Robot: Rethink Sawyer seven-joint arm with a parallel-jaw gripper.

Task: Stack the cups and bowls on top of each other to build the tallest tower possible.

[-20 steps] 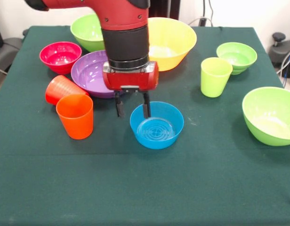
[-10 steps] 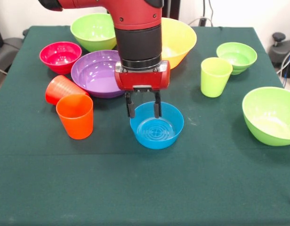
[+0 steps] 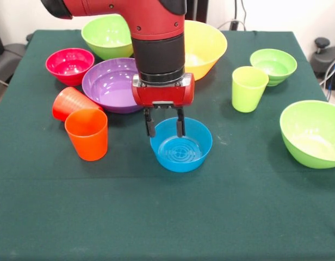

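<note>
A dark green cloth (image 3: 173, 217) covers the counter and fills most of the view, smooth apart from faint creases, with its far edge running along twelve o'clock. Beyond its corner at about two o'clock stands a dark grey piece of equipment (image 3: 326, 57) with a round knob on top. At about one o'clock thin cables (image 3: 234, 22) hang against a pale wall (image 3: 287, 15).
</note>
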